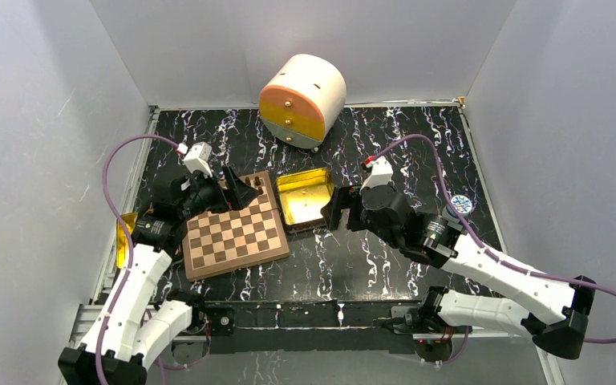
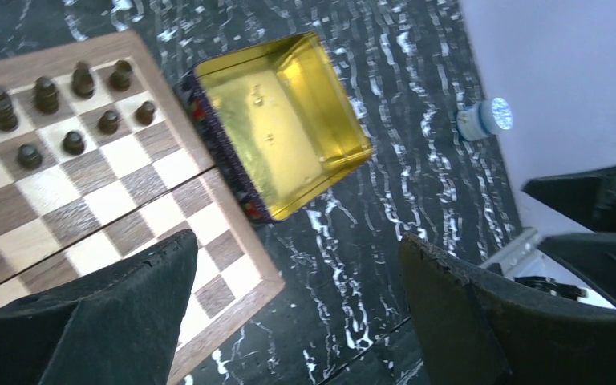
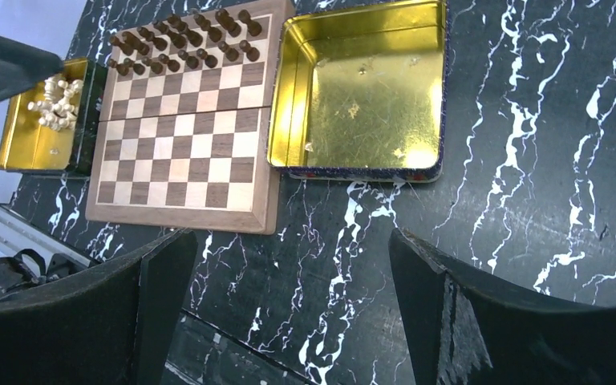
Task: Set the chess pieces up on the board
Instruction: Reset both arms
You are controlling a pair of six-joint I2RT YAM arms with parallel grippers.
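Chess pieces [image 3: 180, 36] of the dark colour stand in two rows on the far squares of the board [image 3: 176, 152]; I judge this side is done or nearly so, though I cannot count them surely. Pale pieces [image 3: 56, 103] lie heaped in a small gold tin [image 3: 16, 148] just beside the board's left edge; the near rows are bare; the larger gold tin [image 3: 361, 88], close against the board's right side, holds nothing. My left gripper [image 2: 297, 245] hovers above the far right part of the board, jaws wide apart, nothing between them; my right gripper [image 3: 290, 241] hangs over the table [image 3: 529, 200] near the larger tin, also spread wide and empty. The step in hand, I think, is to begin the pale side; the next move calls for my left arm to reach the small tin, narrow the jaws and pinch one piece from the heap without dragging its neighbours.
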